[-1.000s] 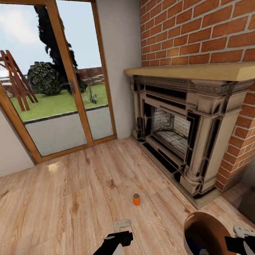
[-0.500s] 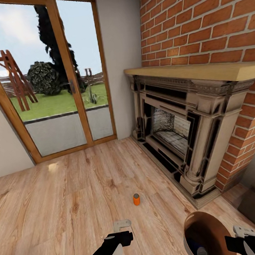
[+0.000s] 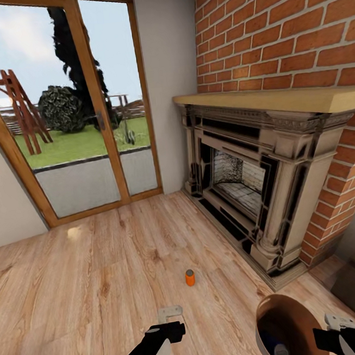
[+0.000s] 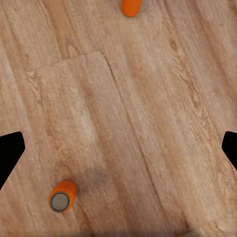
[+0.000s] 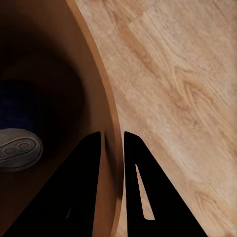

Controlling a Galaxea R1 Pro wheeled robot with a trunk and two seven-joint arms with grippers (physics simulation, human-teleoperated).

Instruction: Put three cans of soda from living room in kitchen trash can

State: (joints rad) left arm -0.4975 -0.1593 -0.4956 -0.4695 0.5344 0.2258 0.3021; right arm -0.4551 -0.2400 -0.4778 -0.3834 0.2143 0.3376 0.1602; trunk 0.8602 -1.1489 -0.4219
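Over the last second nothing has moved; the pickup has not begun. Left gripper [image 3: 171,313] hangs open and empty; a can [image 3: 190,277] stands on the floor at its 1 o'clock. Right gripper [image 5: 112,148] is clamped on the bin [image 3: 268,313] rim; one can top [image 5: 17,149] shows inside.
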